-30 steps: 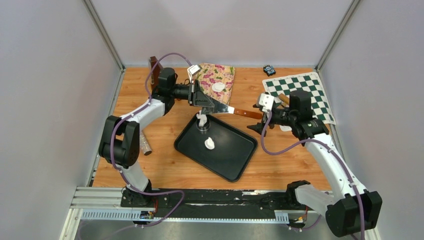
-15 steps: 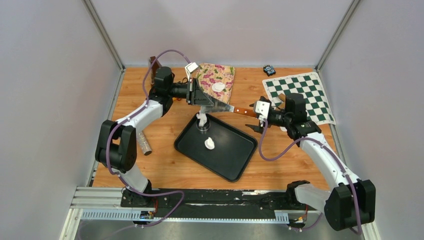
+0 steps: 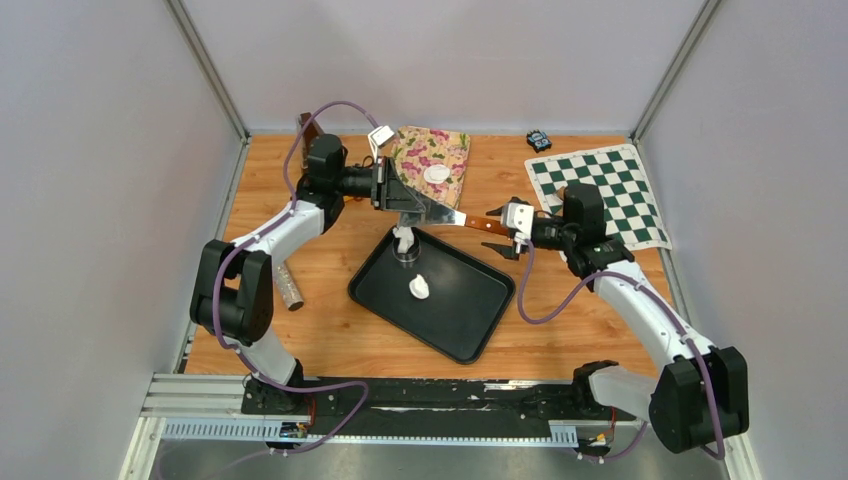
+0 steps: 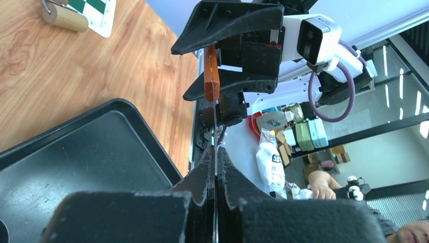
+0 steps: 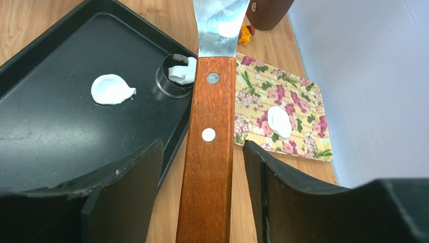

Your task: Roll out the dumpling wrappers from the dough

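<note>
A spatula with a metal blade (image 3: 432, 208) and a brown wooden handle (image 5: 210, 142) hangs level above the far corner of the black tray (image 3: 470, 325). My left gripper (image 4: 216, 152) is shut on the blade, which shows edge-on between its pads. My right gripper (image 5: 203, 147) is open and straddles the handle, with a gap on each side. One dumpling wrapper (image 5: 279, 121) lies on the floral plate (image 5: 306, 136). A flattened white dough piece (image 5: 111, 89) lies on the tray beside the metal ring cutter (image 5: 174, 76), which holds more dough.
A green chessboard mat (image 3: 605, 185) lies at the back right, with a rolling pin (image 4: 63, 15) at its edge. A small dark object (image 3: 539, 139) sits by the back wall. A grey cylinder (image 3: 290, 290) lies left of the tray. Walls close three sides.
My right gripper has slid left onto the spatula handle and its jaws have narrowed around it. The left gripper has kept its hold on the blade, almost still.
</note>
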Motion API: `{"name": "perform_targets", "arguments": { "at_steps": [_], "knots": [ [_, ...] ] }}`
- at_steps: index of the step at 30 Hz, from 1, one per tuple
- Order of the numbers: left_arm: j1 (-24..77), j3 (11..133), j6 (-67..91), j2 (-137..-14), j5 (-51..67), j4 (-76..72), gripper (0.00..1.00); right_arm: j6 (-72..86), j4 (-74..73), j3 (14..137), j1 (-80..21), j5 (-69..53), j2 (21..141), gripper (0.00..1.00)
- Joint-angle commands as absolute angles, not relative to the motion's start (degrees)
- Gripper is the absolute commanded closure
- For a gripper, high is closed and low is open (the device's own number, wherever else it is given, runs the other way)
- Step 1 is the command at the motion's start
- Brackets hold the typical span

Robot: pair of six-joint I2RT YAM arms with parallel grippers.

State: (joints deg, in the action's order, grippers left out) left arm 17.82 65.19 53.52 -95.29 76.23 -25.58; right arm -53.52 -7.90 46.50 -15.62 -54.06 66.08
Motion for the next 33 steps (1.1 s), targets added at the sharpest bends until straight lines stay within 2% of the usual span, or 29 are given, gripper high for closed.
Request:
{"name": "perform_targets", "arguments": {
  "at_steps": [1,5,11,20,22,27,30,33],
  "knots": [
    [18.24,65.5,53.78,-94.0,76.94,-28.01,1.0,-52.48,-2.08,45.82,-17.3,-55.72,66.83,0.4],
    [18.15,65.5,53.92,-93.68,76.93,-28.2,1.0,-51.83,1.47,44.44,-17.51,-53.64,67.0,0.4],
    [18.19,65.22,54.05,-93.06,77.15,-28.32,1.0,-50.92,4.04,43.03,-16.97,-51.55,66.14,0.34],
    [18.19,64.73,53.49,-92.47,77.44,-27.54,1.0,-50.05,4.04,43.88,-16.56,-51.2,66.51,0.38],
    [18.19,64.75,53.24,-92.3,77.41,-27.22,1.0,-50.16,4.0,43.96,-16.44,-51.15,66.66,0.45],
    [18.19,64.98,53.34,-92.35,77.35,-27.22,1.0,-50.9,3.52,43.86,-16.49,-51.83,66.75,0.82],
    [18.19,65.0,53.35,-92.5,77.25,-27.48,1.0,-51.59,2.71,44.27,-16.44,-51.3,66.43,0.99],
    [18.04,65.22,52.78,-92.73,76.71,-27.02,1.0,-53.62,-0.52,45.15,-16.44,-51.98,65.83,1.0]
  ]
}}
